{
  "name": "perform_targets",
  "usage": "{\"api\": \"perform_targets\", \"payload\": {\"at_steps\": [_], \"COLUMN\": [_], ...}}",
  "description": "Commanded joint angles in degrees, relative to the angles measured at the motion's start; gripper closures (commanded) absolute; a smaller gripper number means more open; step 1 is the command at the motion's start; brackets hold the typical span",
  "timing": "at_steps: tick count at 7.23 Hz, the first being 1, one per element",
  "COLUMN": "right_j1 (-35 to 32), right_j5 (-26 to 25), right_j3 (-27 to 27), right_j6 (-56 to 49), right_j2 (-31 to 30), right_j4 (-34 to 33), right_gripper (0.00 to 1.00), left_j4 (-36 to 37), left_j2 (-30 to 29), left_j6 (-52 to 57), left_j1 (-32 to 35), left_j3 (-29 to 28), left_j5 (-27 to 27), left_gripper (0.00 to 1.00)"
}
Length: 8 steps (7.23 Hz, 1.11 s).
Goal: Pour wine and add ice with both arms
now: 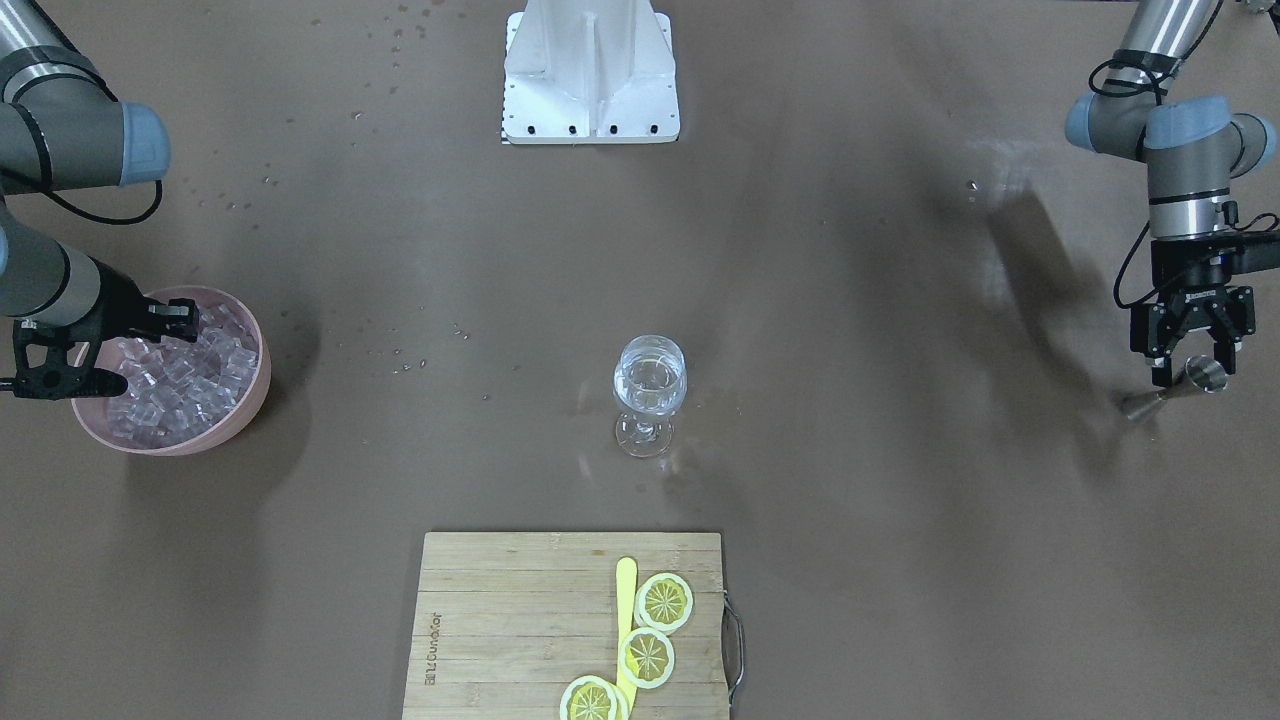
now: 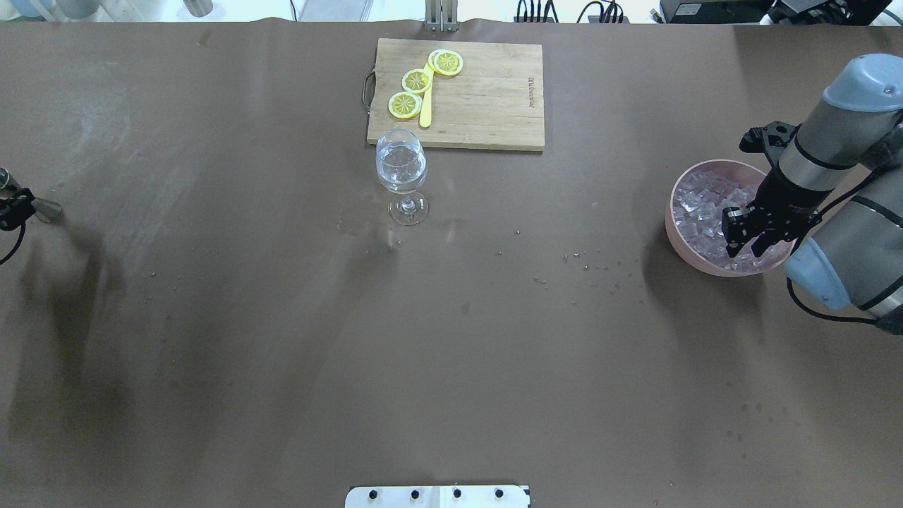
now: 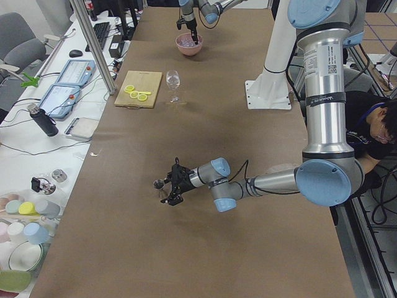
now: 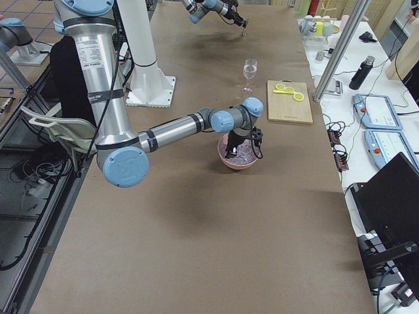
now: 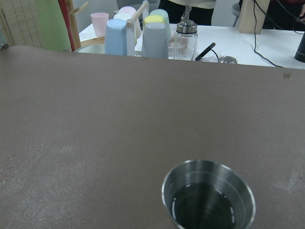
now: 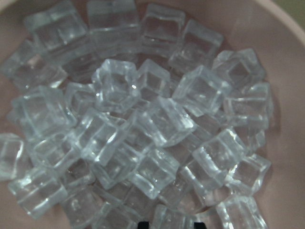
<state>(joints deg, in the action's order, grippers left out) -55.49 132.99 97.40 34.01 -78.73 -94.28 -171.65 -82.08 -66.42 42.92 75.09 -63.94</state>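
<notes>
My right gripper (image 1: pixel 186 320) is closing over a pink bowl (image 1: pixel 258 385) heaped with clear ice cubes (image 1: pixel 190 375), its fingertips down at the heap. The right wrist view is filled with ice cubes (image 6: pixel 143 124). From overhead, the right gripper (image 2: pixel 746 243) is over the near side of the bowl (image 2: pixel 670 222). My left gripper (image 1: pixel 1195 368) is open at a steel jigger (image 1: pixel 1206 373), upright on the table at the far edge. The jigger's cup (image 5: pixel 208 196) has liquid in it. A wine glass (image 1: pixel 650 385) with clear liquid stands mid-table.
A wooden cutting board (image 1: pixel 500 620) with lemon slices (image 1: pixel 663 601) and a yellow knife (image 1: pixel 625 590) lies beyond the glass. The white base block (image 1: pixel 590 75) is at the robot's side. Coloured cups (image 5: pixel 128 36) stand on a side table past the left gripper.
</notes>
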Motion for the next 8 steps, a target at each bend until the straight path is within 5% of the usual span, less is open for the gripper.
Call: {"api": "perform_targets", "payload": {"at_steps": [1,4,8], "right_j1": [0.0,0.2,-1.2], "right_j5": [0.1,0.9,3.6], "right_j3": [-1.4,-4.1,-1.5], "right_j6": [0.1,1.2,1.3], "right_j2": [-0.5,0.2,4.2], "right_j4": [3.6,9.3,1.8], "right_gripper": [0.78,1.0,1.0], "left_j4": [0.0,0.1,0.3], "left_j2": [-0.3,-2.5,-3.1], "left_j6": [-1.4,-1.8,-1.9], "left_j1": [-2.9,-3.7,-3.8], "left_j3": [-0.3,-2.9,-3.0], "left_j5": [3.9,5.0,5.4], "left_gripper": [0.07,0.07,0.12]}}
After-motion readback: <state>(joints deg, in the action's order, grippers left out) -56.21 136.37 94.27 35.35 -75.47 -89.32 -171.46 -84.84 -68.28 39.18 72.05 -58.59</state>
